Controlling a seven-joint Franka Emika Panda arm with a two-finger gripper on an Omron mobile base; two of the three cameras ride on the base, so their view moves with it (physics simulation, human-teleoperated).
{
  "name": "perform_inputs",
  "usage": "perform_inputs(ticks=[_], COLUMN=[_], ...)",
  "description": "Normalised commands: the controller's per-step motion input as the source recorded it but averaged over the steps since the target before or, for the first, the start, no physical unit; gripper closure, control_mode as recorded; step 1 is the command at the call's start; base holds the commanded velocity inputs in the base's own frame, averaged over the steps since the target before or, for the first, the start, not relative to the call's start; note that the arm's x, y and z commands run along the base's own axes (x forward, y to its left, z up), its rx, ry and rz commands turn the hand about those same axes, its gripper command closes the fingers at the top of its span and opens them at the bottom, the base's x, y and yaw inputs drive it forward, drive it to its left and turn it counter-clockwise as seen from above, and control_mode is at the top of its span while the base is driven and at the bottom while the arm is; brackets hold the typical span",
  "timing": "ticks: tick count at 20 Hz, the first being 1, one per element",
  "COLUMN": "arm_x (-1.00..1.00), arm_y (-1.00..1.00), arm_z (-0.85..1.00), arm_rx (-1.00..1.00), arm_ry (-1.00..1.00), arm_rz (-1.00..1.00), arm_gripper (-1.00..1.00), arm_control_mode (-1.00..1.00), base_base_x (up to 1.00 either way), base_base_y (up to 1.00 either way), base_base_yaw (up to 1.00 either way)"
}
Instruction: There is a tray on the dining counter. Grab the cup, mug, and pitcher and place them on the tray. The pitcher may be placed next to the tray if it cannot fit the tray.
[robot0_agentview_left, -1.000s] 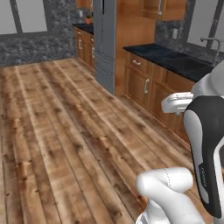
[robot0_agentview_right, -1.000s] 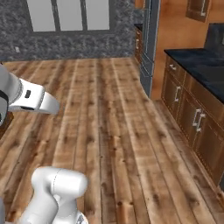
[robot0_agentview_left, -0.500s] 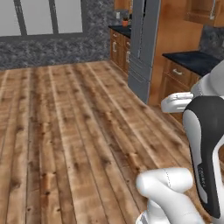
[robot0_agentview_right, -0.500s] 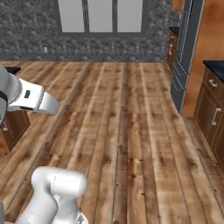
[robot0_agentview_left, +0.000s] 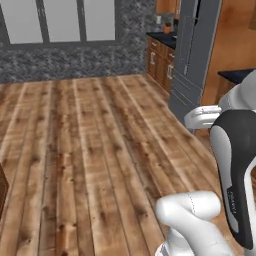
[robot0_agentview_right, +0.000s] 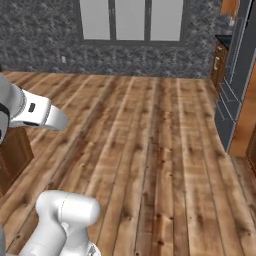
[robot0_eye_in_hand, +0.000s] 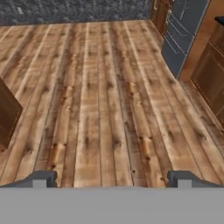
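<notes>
Gripper (robot0_eye_in_hand: 111, 178) jaws spread wide, empty, over open brown plank floor (robot0_eye_in_hand: 105, 100); grey refrigerator (robot0_eye_in_hand: 181, 30) edges upper right.

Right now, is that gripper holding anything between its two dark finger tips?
No, the gripper stands wide open in the hand view, with bare wooden plank floor showing between its tips.

Even, diffuse rendered lighting, moderately bright; pale windows (robot0_agentview_right: 131, 20) in the far wall ahead of the tool read as the brightest area. Floor planks (robot0_eye_in_hand: 100, 109) show no cast shadows or glare. Textures soft, slightly blurred throughout; no edge distortion
</notes>
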Motion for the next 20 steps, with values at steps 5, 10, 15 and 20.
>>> perform_inputs(ticks=[5, 10, 15, 20], arm_x=[0.0, 0.0, 0.0, 0.0], arm_y=[0.0, 0.0, 0.0, 0.0], arm_z=[0.0, 0.0, 0.0, 0.0], arm_rx=[0.0, 0.0, 0.0, 0.0], arm_ry=[0.0, 0.0, 0.0, 0.0], arm_rz=[0.0, 0.0, 0.0, 0.0], arm_gripper=[-1.0, -1.0, -1.0, -1.0], arm_control_mode=[1.0, 1.0, 1.0, 1.0], base_base_x=[1.0, 1.0, 1.0, 1.0], base_base_y=[0.0, 0.0, 0.01, 0.05], base_base_yaw=[0.0, 0.0, 0.0, 0.0])
